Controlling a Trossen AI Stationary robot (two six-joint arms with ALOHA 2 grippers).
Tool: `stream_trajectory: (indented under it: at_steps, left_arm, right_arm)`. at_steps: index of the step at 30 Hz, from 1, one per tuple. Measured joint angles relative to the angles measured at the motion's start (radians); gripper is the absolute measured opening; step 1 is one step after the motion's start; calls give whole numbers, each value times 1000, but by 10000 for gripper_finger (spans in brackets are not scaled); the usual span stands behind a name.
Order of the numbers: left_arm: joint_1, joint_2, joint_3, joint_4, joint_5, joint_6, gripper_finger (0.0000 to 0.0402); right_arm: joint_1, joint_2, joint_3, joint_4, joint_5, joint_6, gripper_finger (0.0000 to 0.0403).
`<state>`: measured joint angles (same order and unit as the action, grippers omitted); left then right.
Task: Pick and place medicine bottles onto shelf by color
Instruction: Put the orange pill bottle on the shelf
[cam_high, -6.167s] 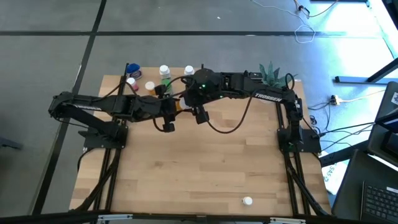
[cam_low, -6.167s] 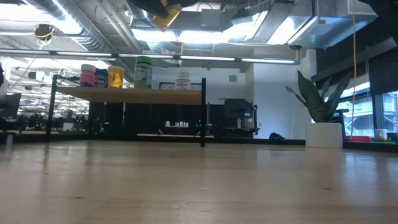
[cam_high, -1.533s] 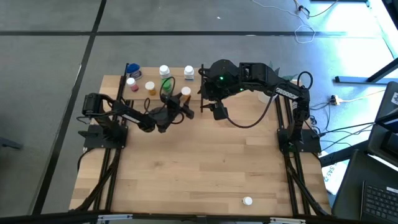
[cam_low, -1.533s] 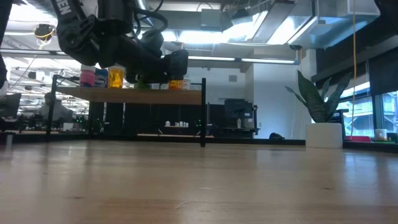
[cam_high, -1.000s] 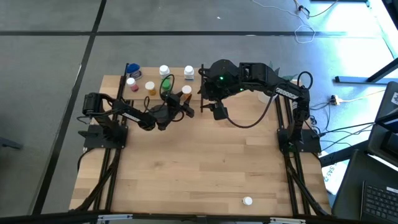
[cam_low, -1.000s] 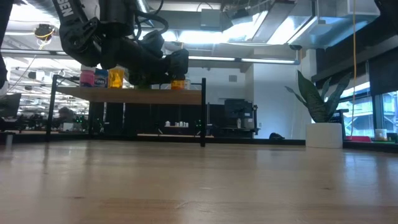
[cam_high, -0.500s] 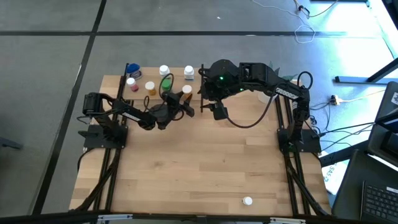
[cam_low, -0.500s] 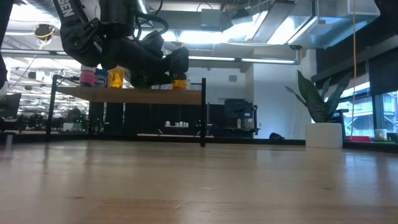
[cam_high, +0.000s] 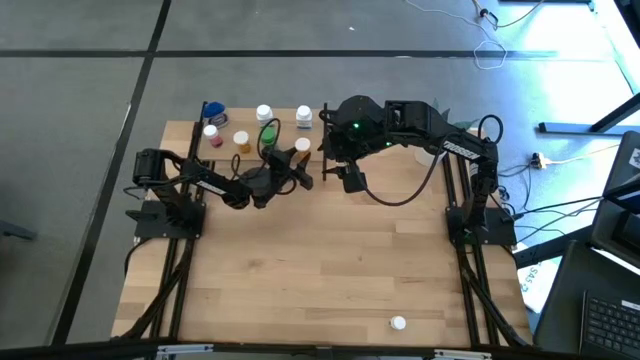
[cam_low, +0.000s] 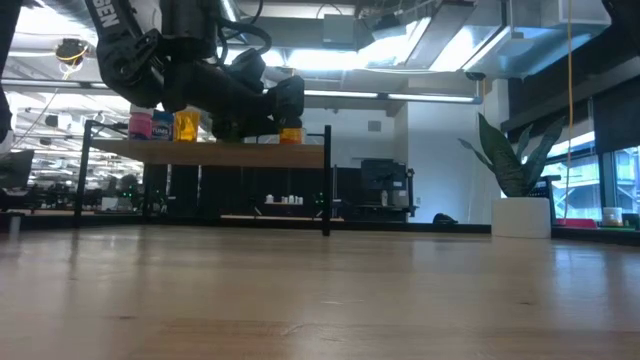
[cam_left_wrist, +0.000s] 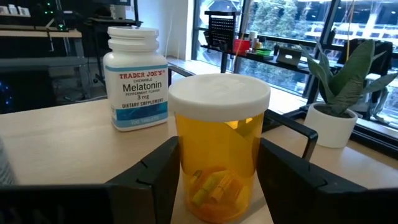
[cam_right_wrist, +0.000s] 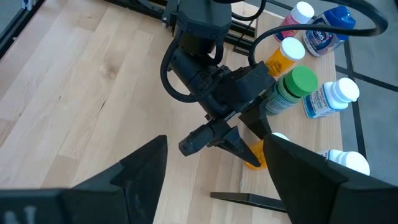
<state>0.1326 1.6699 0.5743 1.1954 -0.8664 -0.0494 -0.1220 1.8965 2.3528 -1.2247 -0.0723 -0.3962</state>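
1 orange bottle (cam_left_wrist: 217, 162) stands on the shelf (cam_low: 205, 153) between the fingers of the left gripper (cam_high: 298, 165), which we see clamped on its body just beside the Melatonin bottle (cam_left_wrist: 135, 78). We judge it light, rigid and smooth, best held mid-body below the white cap. The right gripper (cam_right_wrist: 214, 180) hovers near above, spread wide and empty.

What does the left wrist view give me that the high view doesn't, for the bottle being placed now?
Left wrist only: the left gripper fingers flank the orange bottle, pills visible inside, standing on the shelf beside a white Melatonin bottle.
High only: the other shelf bottles, the right gripper hovering open nearby, and a lone white bottle at the table's near edge.
Both: the orange bottle, white-capped.
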Motion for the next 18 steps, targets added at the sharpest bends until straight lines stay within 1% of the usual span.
stream_trajectory:
  at_steps: [7,18]
  left_arm:
    - [0,0,0,0,-14,0,185]
    - [0,0,-1,0,-8,8,215]
  right_arm:
    - [0,0,0,0,0,0,267]
    - [0,0,0,0,0,0,267]
